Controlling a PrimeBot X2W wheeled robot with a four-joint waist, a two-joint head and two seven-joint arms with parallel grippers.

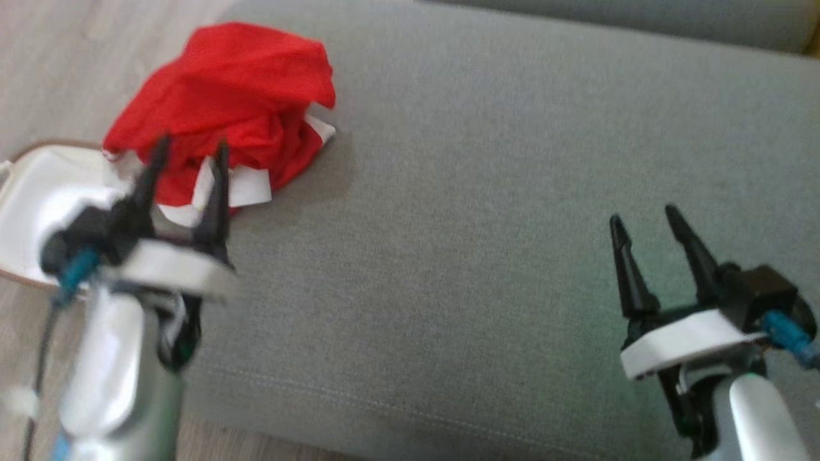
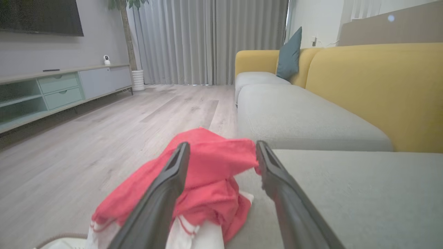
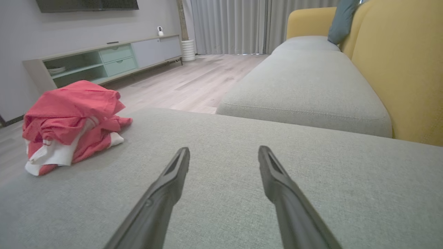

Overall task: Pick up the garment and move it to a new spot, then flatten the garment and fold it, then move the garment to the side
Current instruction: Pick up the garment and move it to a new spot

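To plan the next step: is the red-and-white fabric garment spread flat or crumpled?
Crumpled. The red-and-white fabric garment sits in a bunched heap at the edge of the grey fabric cushion.

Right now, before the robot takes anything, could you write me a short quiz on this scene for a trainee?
1. True or false: the left tool is shut on the red garment.
2. Where does the garment lie? A) crumpled at the left edge of the grey cushion; B) spread flat in the cushion's middle; C) on the TV shelf.
3. Which is nearer the garment, the left tool or the right tool?

Key: 1 false, its fingers stand apart; 2 A; 3 the left tool.
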